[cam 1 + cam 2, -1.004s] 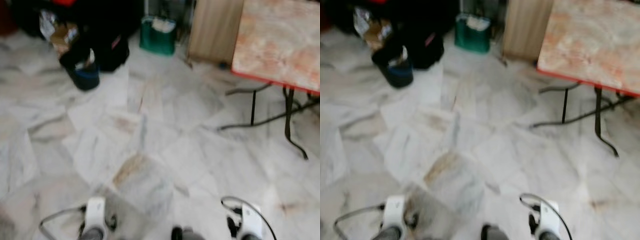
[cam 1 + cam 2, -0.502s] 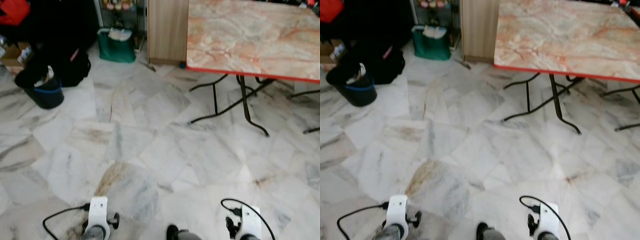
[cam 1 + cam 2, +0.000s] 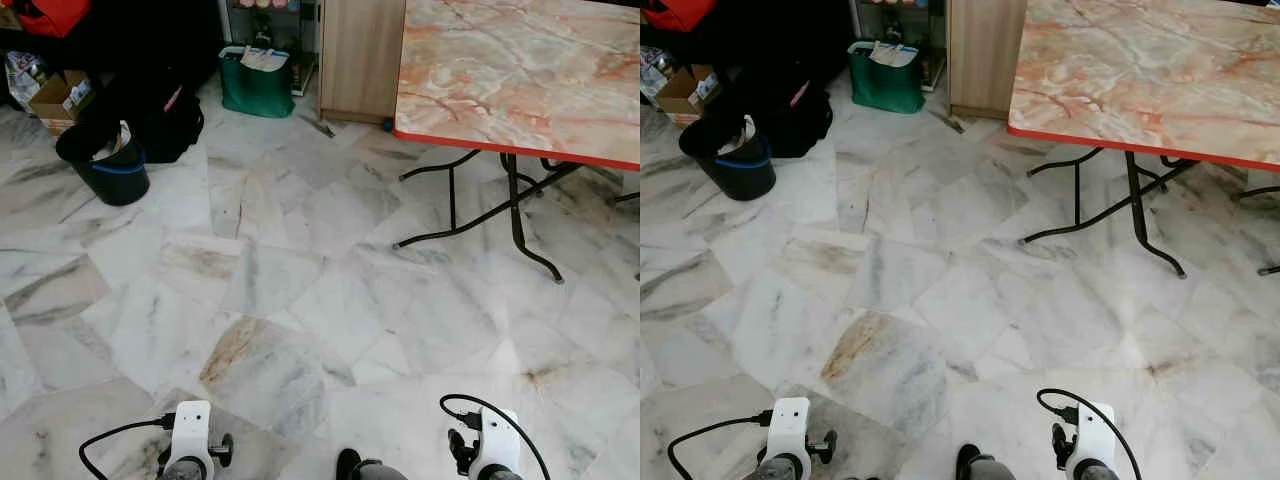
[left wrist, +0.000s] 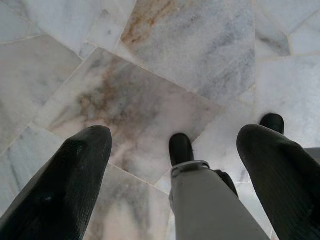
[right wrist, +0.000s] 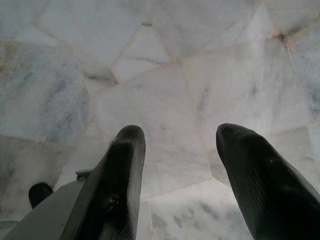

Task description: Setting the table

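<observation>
Nothing of the table-setting looks done yet, as far as I can judge: the folding table (image 3: 520, 75) with its marbled orange top and red edge stands at about 1 o'clock, its visible surface bare, and neither arm carries a dish or utensil. The left gripper (image 4: 172, 175) hangs low at about 7 o'clock, its two black fingers spread wide with nothing between them, pointing down at the marble floor (image 3: 300, 290) and the robot's own leg and foot. The right gripper (image 5: 180, 170) hangs at about 5 o'clock, likewise released and empty above the tiles. What remains seems to be everything: finding tableware, carrying it over and laying it out. Open floor runs from the robot's feet toward 12 o'clock, wide and free of obstacles. The edges to mind are the table's red rim and its splayed black legs (image 3: 510, 215) at 1 to 2 o'clock, the wooden cabinet (image 3: 360, 55) at 12, a green bag (image 3: 257, 80) just left of it, and a dark bucket (image 3: 105, 165) with black bags at 10 to 11 o'clock.
</observation>
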Available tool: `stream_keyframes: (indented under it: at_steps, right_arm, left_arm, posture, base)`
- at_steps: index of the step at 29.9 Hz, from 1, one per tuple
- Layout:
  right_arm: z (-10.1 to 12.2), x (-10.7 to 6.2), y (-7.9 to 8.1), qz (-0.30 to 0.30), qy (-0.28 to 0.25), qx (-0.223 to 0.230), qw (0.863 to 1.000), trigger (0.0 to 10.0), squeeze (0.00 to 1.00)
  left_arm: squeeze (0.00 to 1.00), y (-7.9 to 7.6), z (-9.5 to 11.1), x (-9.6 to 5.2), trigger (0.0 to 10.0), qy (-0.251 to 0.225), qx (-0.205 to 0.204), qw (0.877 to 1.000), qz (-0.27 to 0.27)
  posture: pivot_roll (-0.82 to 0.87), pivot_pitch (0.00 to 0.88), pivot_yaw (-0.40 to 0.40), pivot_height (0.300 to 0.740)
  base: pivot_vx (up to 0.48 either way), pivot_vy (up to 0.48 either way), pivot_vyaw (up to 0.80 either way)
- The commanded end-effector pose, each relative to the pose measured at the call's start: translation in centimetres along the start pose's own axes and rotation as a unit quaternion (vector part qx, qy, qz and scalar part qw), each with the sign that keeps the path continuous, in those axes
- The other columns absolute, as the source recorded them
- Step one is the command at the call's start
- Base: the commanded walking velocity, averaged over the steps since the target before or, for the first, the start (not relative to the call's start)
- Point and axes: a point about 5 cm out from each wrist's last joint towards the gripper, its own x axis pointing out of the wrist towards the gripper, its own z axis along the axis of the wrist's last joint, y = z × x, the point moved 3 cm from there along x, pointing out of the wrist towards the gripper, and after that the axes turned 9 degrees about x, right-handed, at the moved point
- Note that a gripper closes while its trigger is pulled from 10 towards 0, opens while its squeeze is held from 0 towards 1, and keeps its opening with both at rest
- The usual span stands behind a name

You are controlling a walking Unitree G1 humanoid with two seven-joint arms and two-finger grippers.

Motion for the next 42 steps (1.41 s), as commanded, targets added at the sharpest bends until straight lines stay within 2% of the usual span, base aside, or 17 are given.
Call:
stream_keyframes:
  at_steps: [1, 15, 27, 34, 36, 42]
  right_arm:
    - [-0.8, -0.3, -0.6, -0.005, 0.013, -0.005, 1.0, 10.0, 0.0]
    - [-0.9, -0.4, -0.9, -0.008, 0.016, -0.007, 1.0, 10.0, 0.0]
    - [-0.7, -0.3, -1.0, -0.011, 0.009, -0.003, 1.0, 10.0, 0.0]
    - [-0.6, -0.4, -0.9, -0.007, 0.002, -0.004, 1.0, 10.0, 0.0]
    - [-0.5, -0.4, -0.6, 0.004, -0.005, 0.002, 1.0, 10.0, 0.0]
    - [-0.6, -0.4, -0.5, 0.007, -0.004, 0.002, 1.0, 10.0, 0.0]
  left_arm:
    - [0.0, -0.3, -1.4, -0.3, 10.0, 0.021, 0.007, 1.0, -0.003]
    - [0.0, -0.9, -1.1, -0.3, 10.0, 0.015, -0.009, 1.0, -0.006]
    - [0.0, -1.0, -0.7, -0.2, 10.0, 0.01, -0.014, 1.0, -0.007]
    - [0.0, -0.6, -0.4, -0.2, 10.0, -0.003, -0.025, 1.0, 0.004]
    - [0.0, 0.5, 0.6, 0.0, 10.0, -0.02, -0.035, 0.999, 0.026]
    - [0.0, 1.3, 1.3, 0.2, 10.0, -0.026, -0.04, 0.998, 0.042]
  posture:
    - [-0.03, 0.197, -0.045, 0.74]
    - [-0.01, 0.162, -0.062, 0.74]
    - [-0.01, 0.181, -0.062, 0.74]
    - [-0.01, 0.189, -0.061, 0.74]
    - [-0.01, 0.194, -0.055, 0.74]
    - [0.0, 0.194, -0.051, 0.74]
  base:
    - [0.0, -0.296, 0.0]
    - [0.0, -0.291, 0.0]
    - [0.0, -0.279, 0.0]
    - [0.0, -0.246, 0.0]
    - [0.0, -0.247, 0.0]
    - [0.0, -0.122, 0.0]
